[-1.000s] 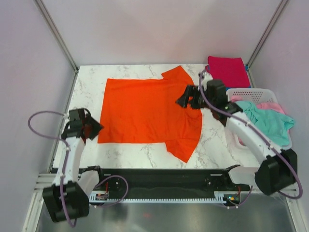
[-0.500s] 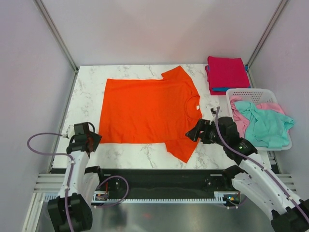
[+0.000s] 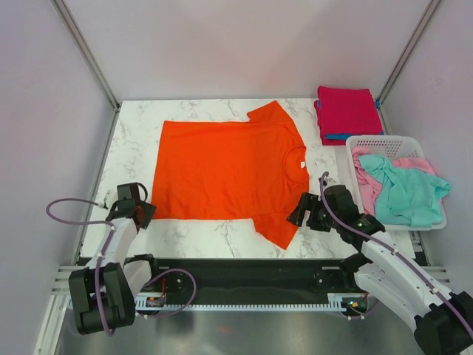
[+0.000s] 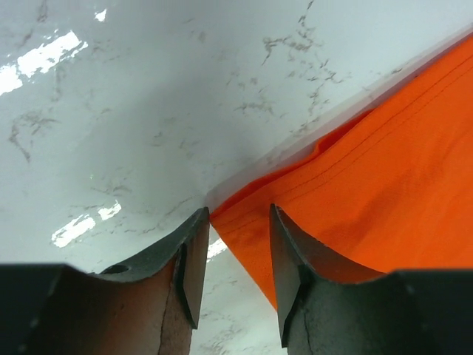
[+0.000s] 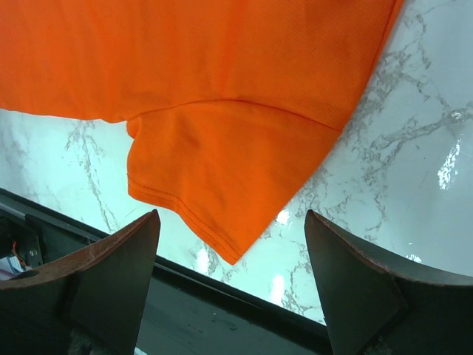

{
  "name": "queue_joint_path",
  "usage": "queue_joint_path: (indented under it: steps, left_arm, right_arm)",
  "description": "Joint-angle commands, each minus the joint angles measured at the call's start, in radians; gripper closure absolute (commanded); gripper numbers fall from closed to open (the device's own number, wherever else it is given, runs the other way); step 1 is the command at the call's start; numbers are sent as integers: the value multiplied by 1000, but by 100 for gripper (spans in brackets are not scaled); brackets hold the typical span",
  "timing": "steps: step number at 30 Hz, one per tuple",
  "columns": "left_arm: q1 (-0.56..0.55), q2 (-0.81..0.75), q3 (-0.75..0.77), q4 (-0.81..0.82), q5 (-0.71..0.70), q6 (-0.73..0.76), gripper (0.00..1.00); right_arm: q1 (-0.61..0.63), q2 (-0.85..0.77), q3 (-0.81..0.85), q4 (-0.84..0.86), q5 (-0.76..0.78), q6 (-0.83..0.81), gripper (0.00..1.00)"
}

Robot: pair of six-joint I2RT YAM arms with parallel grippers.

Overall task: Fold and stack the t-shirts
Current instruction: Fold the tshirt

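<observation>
Top external: found orange shirt [image 3: 229, 174] flat on surface [image 3: 133, 126], unfolded; folded stack [image 3: 349, 111] far right, teal shirt [image 3: 403, 194] and pink shirt [image 3: 414, 163] in basket [image 3: 384, 140]. Saw left claw [image 4: 236, 218] half-open astride corner [image 4: 244, 211], right claw [image 5: 230, 216] wide open above sleeve [image 5: 222, 170].

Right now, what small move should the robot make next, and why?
Probably close the left pincer: its fingers stand apart astride the near hem corner of the flat orange t-shirt, so a pinch would catch it. The right pincer hangs open over the near sleeve.
</observation>
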Motion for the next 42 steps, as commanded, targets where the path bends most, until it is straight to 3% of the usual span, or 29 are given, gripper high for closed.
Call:
queue_joint_path:
  steps: [1,2,3,6,13,17,25,28,30,32,36,39,42]
  left_arm:
    - [4,12,-45,73,-20,-27,56]
    - [7,11,-51,77,-20,-26,58]
    - [6,3,-53,95,-2,-17,73]
    - [4,-12,-67,119,10,-1,97]
    - [6,-80,-87,143,47,48,98]
    - [6,-86,-100,155,72,57,98]
    - [6,-70,-97,162,79,60,98]
    - [6,-64,-96,170,86,63,98]
    - [6,-64,-96,169,89,68,98]
    - [6,-70,-97,170,89,69,98]
    - [6,-84,-100,169,86,69,98]
    - [6,-89,-102,167,86,71,98]
    - [6,-104,-88,126,104,63,98]
  right_arm:
    - [2,36,3,17,37,19,13]
    - [4,39,-2,14,41,26,14]
    - [7,41,-6,11,46,40,15]
    - [24,29,-19,-23,78,72,16]
    - [161,-13,-103,-24,116,232,24]
    - [345,2,-121,-21,227,366,28]
    - [605,243,-91,59,409,528,38]
    - [629,321,-63,54,437,536,46]
    - [648,337,-51,31,471,549,58]
    - [659,326,-51,14,495,574,71]
    - [662,287,-66,-15,514,595,82]
    - [665,247,-71,-33,523,608,97]
    - [669,196,-49,-87,561,626,100]
